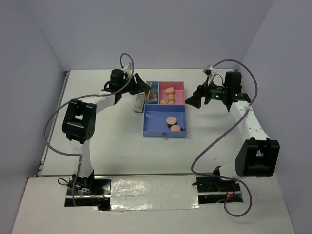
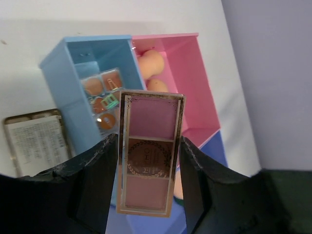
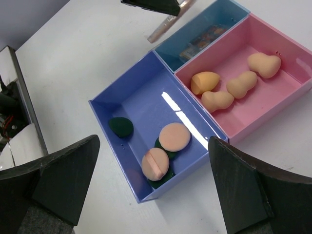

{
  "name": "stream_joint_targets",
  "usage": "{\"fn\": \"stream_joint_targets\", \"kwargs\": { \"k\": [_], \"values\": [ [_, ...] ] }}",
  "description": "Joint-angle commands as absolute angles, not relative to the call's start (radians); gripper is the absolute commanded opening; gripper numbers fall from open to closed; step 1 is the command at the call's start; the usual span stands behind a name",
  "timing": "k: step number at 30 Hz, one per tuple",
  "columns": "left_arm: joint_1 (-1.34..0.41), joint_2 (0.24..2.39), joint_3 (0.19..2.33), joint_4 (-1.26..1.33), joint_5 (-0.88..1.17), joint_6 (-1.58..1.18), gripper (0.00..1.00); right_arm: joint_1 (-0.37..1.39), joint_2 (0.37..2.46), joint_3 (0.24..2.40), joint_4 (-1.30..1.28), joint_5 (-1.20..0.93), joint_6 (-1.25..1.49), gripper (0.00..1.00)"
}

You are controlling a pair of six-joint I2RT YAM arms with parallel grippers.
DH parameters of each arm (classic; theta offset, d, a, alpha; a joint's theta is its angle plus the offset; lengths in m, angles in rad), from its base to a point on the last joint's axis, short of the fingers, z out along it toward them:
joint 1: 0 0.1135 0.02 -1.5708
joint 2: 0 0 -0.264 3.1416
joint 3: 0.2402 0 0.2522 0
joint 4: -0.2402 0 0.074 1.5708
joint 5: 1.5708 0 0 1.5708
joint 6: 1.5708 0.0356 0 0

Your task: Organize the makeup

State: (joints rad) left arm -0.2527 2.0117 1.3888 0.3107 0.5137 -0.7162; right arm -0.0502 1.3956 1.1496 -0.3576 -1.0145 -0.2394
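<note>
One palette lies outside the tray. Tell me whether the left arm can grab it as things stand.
Probably not yet. The left gripper is shut on a pink palette, so it is occupied. The table palette itself lies uncovered beside the tray.

The held palette [image 2: 150, 153] has a gold rim, two dusty-pink pans and a brown middle pan with a gold crest. Sponges [image 3: 217, 100] and puffs [image 3: 174, 136] are peach; discs [image 3: 121, 126] dark green.

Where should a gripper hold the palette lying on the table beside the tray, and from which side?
Probably from above, pinching the loose palette across its long edges: it lies flat, and the left gripper clamps the other palette that way.
</note>
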Motion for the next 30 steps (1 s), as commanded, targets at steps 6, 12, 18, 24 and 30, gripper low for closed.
{"fn": "stream_joint_targets", "kwargs": {
  "k": [6, 12, 18, 24, 30],
  "values": [
    [-0.322, 2.115, 1.545, 0.362, 0.523, -0.842, 0.16, -0.057, 1.361, 1.135, -0.318, -1.034, -0.245, 1.00],
    [-0.336, 2.132, 1.601, 0.224, 0.390, -0.815, 0.25, -0.058, 1.358, 1.124, -0.316, -1.032, -0.250, 1.00],
    [-0.344, 2.144, 1.655, 0.121, 0.296, -0.767, 0.35, -0.058, 1.361, 1.127, -0.316, -1.035, -0.250, 1.00],
    [-0.347, 2.178, 1.706, 0.049, 0.267, -0.744, 0.46, -0.058, 1.362, 1.127, -0.318, -1.034, -0.252, 1.00],
    [-0.353, 2.187, 1.736, 0.017, 0.256, -0.736, 0.76, -0.058, 1.361, 1.127, -0.318, -1.034, -0.252, 1.00]
  ]
}}
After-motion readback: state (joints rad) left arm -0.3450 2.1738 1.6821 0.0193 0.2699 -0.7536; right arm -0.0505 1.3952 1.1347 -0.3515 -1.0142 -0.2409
